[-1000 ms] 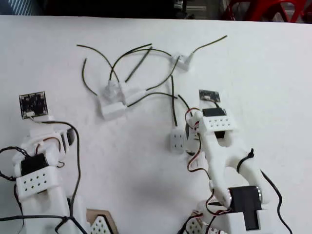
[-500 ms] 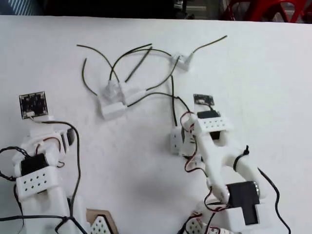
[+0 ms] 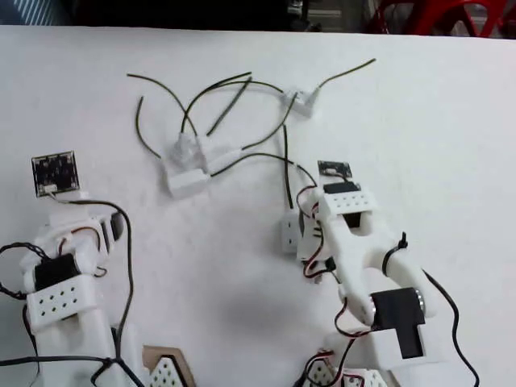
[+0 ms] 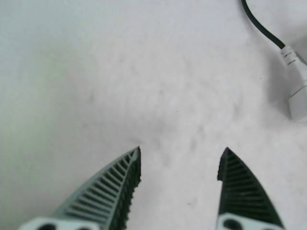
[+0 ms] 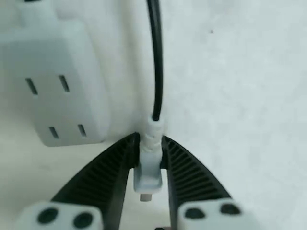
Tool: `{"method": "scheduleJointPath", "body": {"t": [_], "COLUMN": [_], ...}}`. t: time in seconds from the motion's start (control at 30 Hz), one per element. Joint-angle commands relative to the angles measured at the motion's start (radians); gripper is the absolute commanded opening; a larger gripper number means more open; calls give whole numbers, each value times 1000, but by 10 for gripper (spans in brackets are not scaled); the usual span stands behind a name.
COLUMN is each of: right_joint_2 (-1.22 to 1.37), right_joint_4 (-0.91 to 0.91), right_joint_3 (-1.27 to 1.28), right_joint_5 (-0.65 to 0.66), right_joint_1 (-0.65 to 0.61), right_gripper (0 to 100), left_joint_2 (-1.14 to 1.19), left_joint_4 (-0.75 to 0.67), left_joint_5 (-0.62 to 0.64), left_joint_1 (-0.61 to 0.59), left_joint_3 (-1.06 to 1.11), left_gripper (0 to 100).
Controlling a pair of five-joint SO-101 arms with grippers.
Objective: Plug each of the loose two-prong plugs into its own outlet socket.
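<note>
Right gripper (image 5: 149, 140) shifted toward outlet block (image 5: 62, 81), plug (image 5: 147, 173) pinched between its jaws

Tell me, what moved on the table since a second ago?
The right arm swung left, closer to the white outlet block, its end effector clamped on a plug. The left arm, the outlet block and the other plugs farther back stayed put.
</note>
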Motion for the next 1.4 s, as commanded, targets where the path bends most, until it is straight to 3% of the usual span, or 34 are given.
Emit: {"method": "scheduleJointPath", "body": {"t": [0.0, 0.17, 0.33, 0.97, 1.1, 1.37], "right_joint_2": [-4, -4, -4, 5, 5, 4], "right_joint_4": [-12, -15, -12, 39, 41, 88], "right_joint_3": [-40, -43, -43, -94, -94, -95], "right_joint_5": [2, 2, 2, 0, 0, 2], "right_joint_1": [-13, -12, -15, -12, -12, -12], "right_gripper": [17, 24, 109, 79, 11, 17], "left_joint_2": [-33, -33, -33, -33, -33, -33], "left_joint_4": [-20, -20, -20, -20, -20, -20], "left_joint_5": [-2, -2, -2, -2, -2, -2], "left_joint_1": [-7, -7, -7, -7, -7, -7], "left_joint_3": [-3, -3, -3, -3, -3, -3], "left_gripper": [264, 264, 264, 264, 264, 264]}}
